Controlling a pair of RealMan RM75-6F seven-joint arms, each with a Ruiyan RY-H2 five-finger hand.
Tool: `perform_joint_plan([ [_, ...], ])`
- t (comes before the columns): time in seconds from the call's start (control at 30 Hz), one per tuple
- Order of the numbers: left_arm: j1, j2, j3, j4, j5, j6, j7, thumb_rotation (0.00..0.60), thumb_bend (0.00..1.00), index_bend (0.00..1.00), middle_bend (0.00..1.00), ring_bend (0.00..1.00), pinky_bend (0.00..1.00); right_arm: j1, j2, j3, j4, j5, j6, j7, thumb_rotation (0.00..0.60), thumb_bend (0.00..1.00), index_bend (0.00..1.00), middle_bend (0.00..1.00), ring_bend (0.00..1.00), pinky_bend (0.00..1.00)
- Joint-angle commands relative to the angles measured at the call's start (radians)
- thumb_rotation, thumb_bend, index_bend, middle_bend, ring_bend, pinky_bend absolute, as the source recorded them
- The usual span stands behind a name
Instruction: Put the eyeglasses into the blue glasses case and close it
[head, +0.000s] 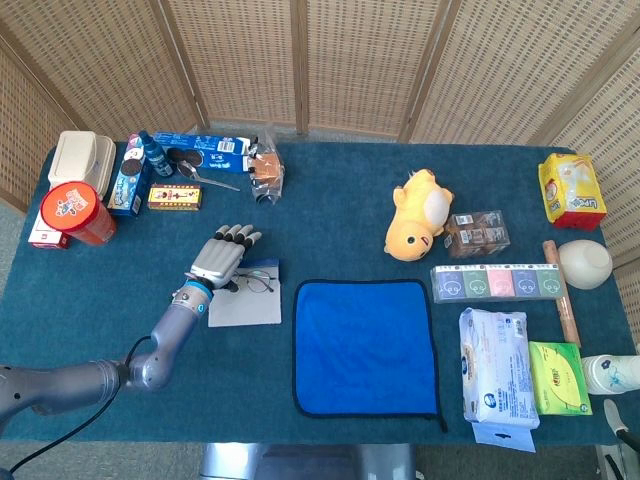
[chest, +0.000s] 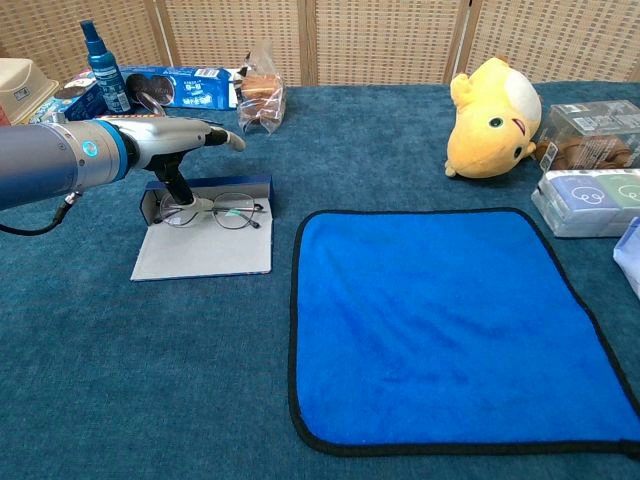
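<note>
While the snack boxes (head: 150, 180) sit untouched at the upper left of the frame, the left hand (head: 218, 262) hovers at left of centre over the opened blue glasses case (chest: 205, 235), most fingers spread flat and one reaching down to the eyeglasses (chest: 215, 211); whether it pinches the frame I cannot tell. The eyeglasses lie on the case by its raised blue edge, so placing looks nearly done. Next, I judge, comes folding the case shut; the blue cloth (chest: 450, 320) plays no part.
</note>
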Motion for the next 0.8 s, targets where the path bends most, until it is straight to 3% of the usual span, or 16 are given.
perform_joint_plan([
  [0.03, -0.002, -0.004, -0.001, 0.004, -0.002, -0.001, 0.000, 0.577, 0.32, 0.00, 0.00, 0.00, 0.03, -0.001, 0.000, 0.001, 0.000, 0.000, 0.002, 0.000, 0.568, 0.29, 0.13, 0.24, 0.21, 0.17],
  [0.8, -0.006, -0.054, -0.031, 0.078, 0.011, 0.010, -0.033, 0.576, 0.32, 0.00, 0.00, 0.00, 0.03, -0.008, 0.001, -0.001, 0.000, 0.001, 0.004, 0.000, 0.565, 0.29, 0.13, 0.24, 0.21, 0.17],
])
